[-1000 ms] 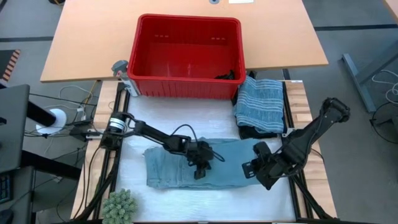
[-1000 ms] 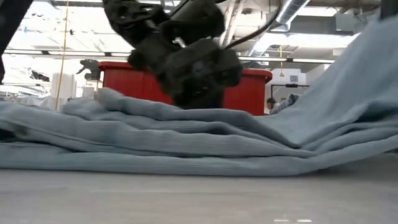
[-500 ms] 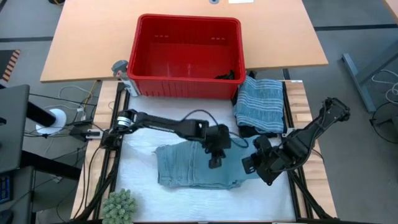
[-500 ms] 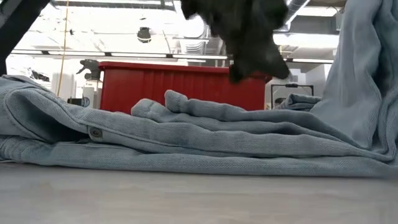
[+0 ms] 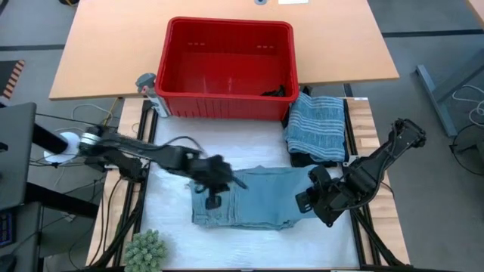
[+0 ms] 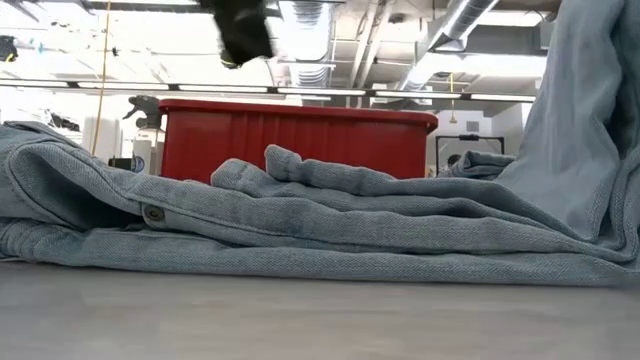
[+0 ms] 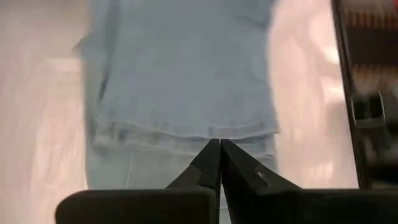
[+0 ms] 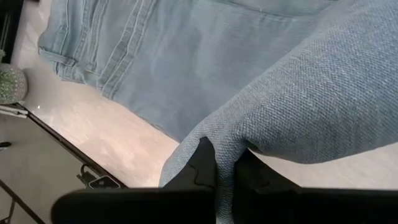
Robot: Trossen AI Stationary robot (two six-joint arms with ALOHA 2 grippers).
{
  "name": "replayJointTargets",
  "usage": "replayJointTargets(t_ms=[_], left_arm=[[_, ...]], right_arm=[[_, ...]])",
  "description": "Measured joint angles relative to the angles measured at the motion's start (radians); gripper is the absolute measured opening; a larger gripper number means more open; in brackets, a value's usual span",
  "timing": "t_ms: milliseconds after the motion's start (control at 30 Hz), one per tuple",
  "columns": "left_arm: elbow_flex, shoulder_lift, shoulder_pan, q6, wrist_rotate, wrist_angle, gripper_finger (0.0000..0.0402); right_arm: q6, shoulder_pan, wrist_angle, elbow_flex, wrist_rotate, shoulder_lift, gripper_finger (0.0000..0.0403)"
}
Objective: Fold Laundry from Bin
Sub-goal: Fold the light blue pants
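From my seat I see a green, bumpy, cactus-like plant (image 5: pixel 144 250) at the near left corner of the white work surface (image 5: pixel 216 146); it also peeks in at the edge of the right wrist view (image 8: pixel 10 84). A grey spray bottle (image 5: pixel 148 85) stands at the far left corner. A light wooden table (image 5: pixel 98 53) lies behind. A white roll (image 5: pixel 69 145) sits off the left side among loose cables (image 5: pixel 97 115). Overhead ducts (image 6: pixel 330 20) cross the ceiling.
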Motion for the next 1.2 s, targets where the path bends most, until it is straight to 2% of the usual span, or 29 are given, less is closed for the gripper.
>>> replayJointTargets(t_ms=[67,167,233,333,433,567,867,967,1200], left_arm=[[-0.186,-0.113,-0.020,-0.124,-0.056,0.135,0.0000],[-0.400,-0.233,-0.078,-0.311,-0.141,0.238,0.0000],[-0.493,-0.281,-0.122,-0.408,-0.167,0.281,0.0000],[-0.563,-0.293,-0.180,-0.488,-0.201,0.298,0.0000],[-0.579,-0.267,-0.222,-0.522,-0.225,0.292,0.0000],[-0.582,-0.165,-0.235,-0.508,-0.238,0.253,0.0000],[-0.561,0.105,-0.211,-0.450,-0.110,0.556,0.0000],[-0.550,0.131,-0.199,-0.443,-0.087,0.589,0.0000],[-0.521,0.135,-0.148,-0.396,-0.107,0.613,0.0000]], right_arm=[[0.000,0.000,0.000,0.000,-0.001,0.000,0.0037],[0.000,0.000,0.000,0.000,-0.001,0.000,0.0037],[0.000,-0.003,0.000,0.000,-0.001,0.000,0.0037],[0.000,-0.011,0.000,0.000,-0.002,0.000,0.0037],[-0.002,-0.015,0.000,0.000,-0.004,0.000,0.0037],[-0.003,-0.015,0.000,0.000,-0.003,0.000,0.0037],[-0.034,-0.016,0.032,0.000,-0.004,0.000,0.0037],[-0.074,-0.027,0.085,0.000,-0.009,0.000,0.0037],[-0.259,-0.083,0.299,0.000,-0.030,0.000,0.0037]])
